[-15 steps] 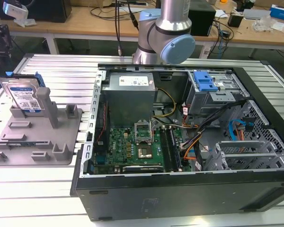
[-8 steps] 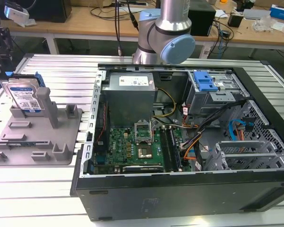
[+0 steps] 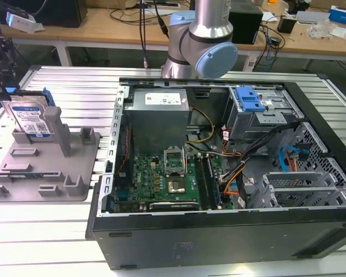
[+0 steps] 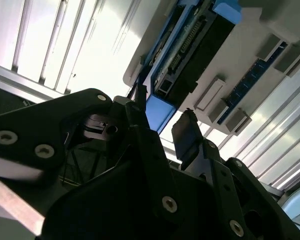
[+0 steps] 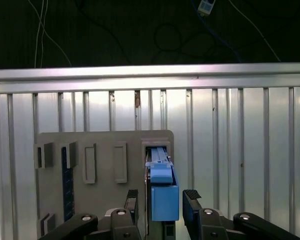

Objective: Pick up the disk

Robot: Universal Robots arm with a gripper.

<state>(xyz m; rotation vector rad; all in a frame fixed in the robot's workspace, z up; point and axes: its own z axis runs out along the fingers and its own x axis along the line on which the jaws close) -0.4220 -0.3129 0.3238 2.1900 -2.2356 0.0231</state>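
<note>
1. Exterior view: the disk stands on edge in the grey fixture at the exterior view's left. The fixture rests on the slatted metal worktop, just beside the open computer case.
2. In both wrist views the claw straddles the disk's blue end, one dark finger on each side.
3. In the first wrist view the fingers are spread wide, with a slim gap to the blue rail; they grip nothing.
</note>
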